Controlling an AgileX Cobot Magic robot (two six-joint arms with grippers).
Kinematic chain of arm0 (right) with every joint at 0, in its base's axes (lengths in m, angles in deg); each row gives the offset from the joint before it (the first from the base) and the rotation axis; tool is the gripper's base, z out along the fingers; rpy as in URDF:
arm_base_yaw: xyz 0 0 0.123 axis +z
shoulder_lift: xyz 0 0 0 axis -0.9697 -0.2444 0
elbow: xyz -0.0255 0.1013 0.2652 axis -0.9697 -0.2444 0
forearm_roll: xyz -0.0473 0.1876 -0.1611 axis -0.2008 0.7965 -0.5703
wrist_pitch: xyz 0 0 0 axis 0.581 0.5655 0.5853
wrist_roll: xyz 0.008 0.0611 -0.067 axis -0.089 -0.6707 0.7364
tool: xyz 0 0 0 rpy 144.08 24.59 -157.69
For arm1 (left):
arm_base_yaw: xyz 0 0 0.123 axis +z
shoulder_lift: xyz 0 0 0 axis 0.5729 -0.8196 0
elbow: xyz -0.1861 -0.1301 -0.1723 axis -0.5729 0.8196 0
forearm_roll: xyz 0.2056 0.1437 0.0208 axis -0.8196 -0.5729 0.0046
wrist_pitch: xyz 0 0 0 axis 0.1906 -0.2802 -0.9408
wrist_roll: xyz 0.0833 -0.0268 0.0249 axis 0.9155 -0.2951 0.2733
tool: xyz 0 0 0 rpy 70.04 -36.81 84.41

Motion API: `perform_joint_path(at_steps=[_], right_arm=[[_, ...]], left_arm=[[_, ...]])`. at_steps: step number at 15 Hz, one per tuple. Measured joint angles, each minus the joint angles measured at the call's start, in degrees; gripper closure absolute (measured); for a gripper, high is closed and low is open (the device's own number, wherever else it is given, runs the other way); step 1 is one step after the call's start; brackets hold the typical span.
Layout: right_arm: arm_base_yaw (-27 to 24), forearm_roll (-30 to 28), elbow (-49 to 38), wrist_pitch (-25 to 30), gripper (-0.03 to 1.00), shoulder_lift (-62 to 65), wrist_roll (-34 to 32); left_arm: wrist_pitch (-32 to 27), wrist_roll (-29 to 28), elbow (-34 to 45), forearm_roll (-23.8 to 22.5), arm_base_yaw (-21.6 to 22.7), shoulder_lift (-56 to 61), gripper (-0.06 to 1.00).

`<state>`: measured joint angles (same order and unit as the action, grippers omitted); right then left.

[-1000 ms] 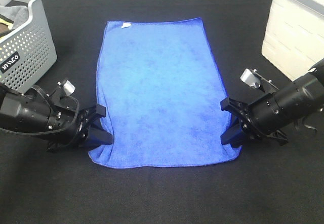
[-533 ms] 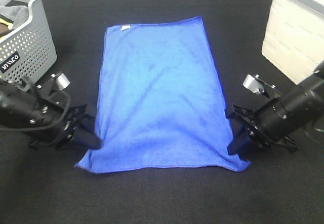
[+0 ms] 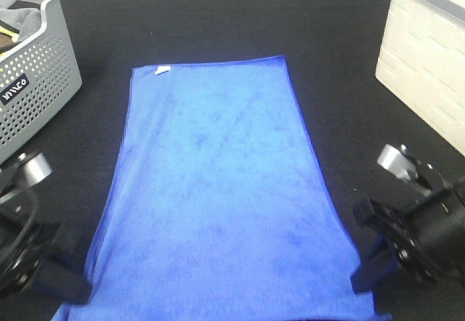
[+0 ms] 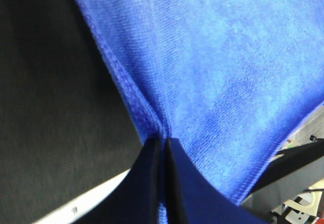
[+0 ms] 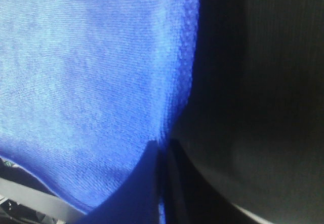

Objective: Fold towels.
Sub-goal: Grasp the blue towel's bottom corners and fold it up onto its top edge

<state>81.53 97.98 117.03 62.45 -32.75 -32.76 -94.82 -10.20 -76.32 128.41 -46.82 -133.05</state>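
Note:
The royal-blue towel (image 3: 218,190) stretches from the middle of the black table toward the front edge, its white tag (image 3: 163,70) at the far left corner. My left gripper (image 3: 76,288) is shut on the towel's near left edge, at the bottom left of the exterior view. My right gripper (image 3: 365,274) is shut on the near right edge. The near end is lifted and pulled taut between them. Close up, the left gripper (image 4: 163,142) pinches the stitched hem of the towel (image 4: 212,72), and the right gripper (image 5: 163,147) pinches the towel (image 5: 91,72) the same way.
A grey perforated basket (image 3: 33,81) with cloth inside stands at the far left. A white crate (image 3: 429,45) stands at the far right. Black table surface (image 3: 218,16) lies beyond the towel.
Both grippers have drawn back toward the front edge and spread apart, dragging the towel nearer and stretching its near end wider and higher. Both stay shut on its edges.

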Motion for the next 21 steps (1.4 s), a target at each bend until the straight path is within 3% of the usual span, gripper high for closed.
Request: perform_joint_path(at_steps=[4, 7, 11, 12, 15, 18, 21], right_arm=[[0.0, -0.06, -2.23, 0.11, 0.97, 3.32, -0.06], [0.0, -0.69, 7.16, 0.57, 0.97, 2.75, -1.72], [0.0, -7.45, 29.39, 5.67, 0.97, -6.99, -9.34], [0.0, -7.45, 29.39, 5.67, 0.97, -6.99, -9.34], [0.0, -12.78, 51.68, 10.89, 0.97, -19.42, -14.67], [0.06, -14.9, 69.61, 14.55, 0.97, -30.31, -16.96], [0.11, -16.33, 86.92, 15.3, 0.97, -41.08, -18.96]], left_arm=[[0.97, -3.72, 3.61, -0.06, 0.0, 3.9, 0.93], [6.47, -7.28, -1.6, -1.49, 0.0, 3.78, 0.93], [7.96, -13.46, -18.39, -9.28, 0.0, -4.53, 0.93], [7.96, -13.46, -18.39, -9.28, 0.0, -4.53, 0.93], [5.27, -20.28, -36.1, -17.13, 2.75, -16.21, 0.93], [2.98, -21.03, -51.39, -18.11, 5.96, -24.98, 0.93], [2.81, -21.03, -65.03, -18.74, 6.19, -34.26, 0.93]])
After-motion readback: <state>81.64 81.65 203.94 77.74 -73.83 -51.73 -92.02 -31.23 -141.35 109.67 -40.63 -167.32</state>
